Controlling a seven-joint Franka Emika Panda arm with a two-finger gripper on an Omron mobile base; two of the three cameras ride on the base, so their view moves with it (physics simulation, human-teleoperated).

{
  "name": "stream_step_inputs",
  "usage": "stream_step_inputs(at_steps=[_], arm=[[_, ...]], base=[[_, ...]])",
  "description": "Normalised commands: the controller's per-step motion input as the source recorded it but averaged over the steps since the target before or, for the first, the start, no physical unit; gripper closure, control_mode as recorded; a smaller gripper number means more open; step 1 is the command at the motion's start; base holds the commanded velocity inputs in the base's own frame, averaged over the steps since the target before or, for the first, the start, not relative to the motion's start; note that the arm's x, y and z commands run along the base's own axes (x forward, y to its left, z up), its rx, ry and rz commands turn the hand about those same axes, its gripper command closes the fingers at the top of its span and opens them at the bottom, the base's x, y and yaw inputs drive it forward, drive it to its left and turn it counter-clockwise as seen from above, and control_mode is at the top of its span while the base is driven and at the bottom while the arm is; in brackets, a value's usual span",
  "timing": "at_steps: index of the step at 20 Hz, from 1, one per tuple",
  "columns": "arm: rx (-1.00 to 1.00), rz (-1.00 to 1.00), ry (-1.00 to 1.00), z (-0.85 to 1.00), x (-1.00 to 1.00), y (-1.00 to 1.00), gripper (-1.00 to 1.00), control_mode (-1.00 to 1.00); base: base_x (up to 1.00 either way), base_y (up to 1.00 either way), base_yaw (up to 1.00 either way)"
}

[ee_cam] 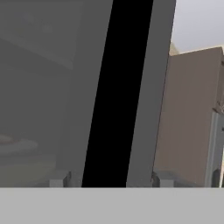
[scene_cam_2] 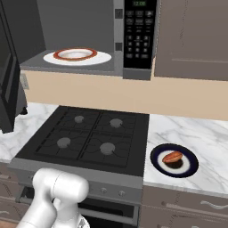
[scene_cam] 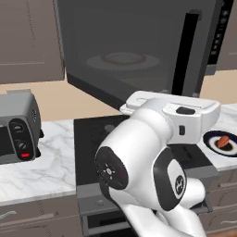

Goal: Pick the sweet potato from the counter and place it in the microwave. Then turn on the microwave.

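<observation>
Nearest the base, the white arm (scene_cam: 152, 157) rises folded, its elbow forward over the stovetop (scene_cam_2: 89, 138) and its hand lifted toward the microwave door (scene_cam: 139, 51), which stands swung open. Seen along the hand, the long black handle (ee_cam: 116, 92) of that door runs between the two small grey fingertips (ee_cam: 162, 179), which stand apart on either side of it without visibly pinching; the gripper (ee_cam: 109, 180) reads as released, holding nothing. To the right, on the marble counter (scene_cam_2: 196, 129), the sweet potato (scene_cam_2: 173, 157) lies on a dark blue-rimmed plate (scene_cam_2: 156, 167), just beside the stovetop and well apart from the hand. It is probably a light, stiff, slightly rough tuber, unlikely to bruise; the rounded ends would slip, so a grasp across its narrow middle seems best. Farthest, the microwave (scene_cam_2: 89, 40) cavity is open, with a red-ringed white plate (scene_cam_2: 78, 57) resting inside and the keypad panel (scene_cam_2: 139, 38) at its right.
</observation>
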Motion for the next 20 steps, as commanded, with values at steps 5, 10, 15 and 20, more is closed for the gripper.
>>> stream_step_inputs(at_steps=[5, 10, 15, 20], arm=[[0.00, 0.00, -0.02, 0.03, 0.00, 0.08, -1.00, -1.00], [0.00, 0.07, 0.00, 0.02, 0.00, 0.28, -1.00, -1.00], [0.00, 0.07, -0.04, 0.26, -0.78, 0.02, -1.00, -1.00], [0.02, 0.03, -0.03, 0.25, -0.98, -0.69, -1.00, -1.00]], base=[[0.00, 0.00, 0.00], [0.00, 0.00, 0.00], [0.00, 0.00, 0.00], [0.00, 0.00, 0.00]])
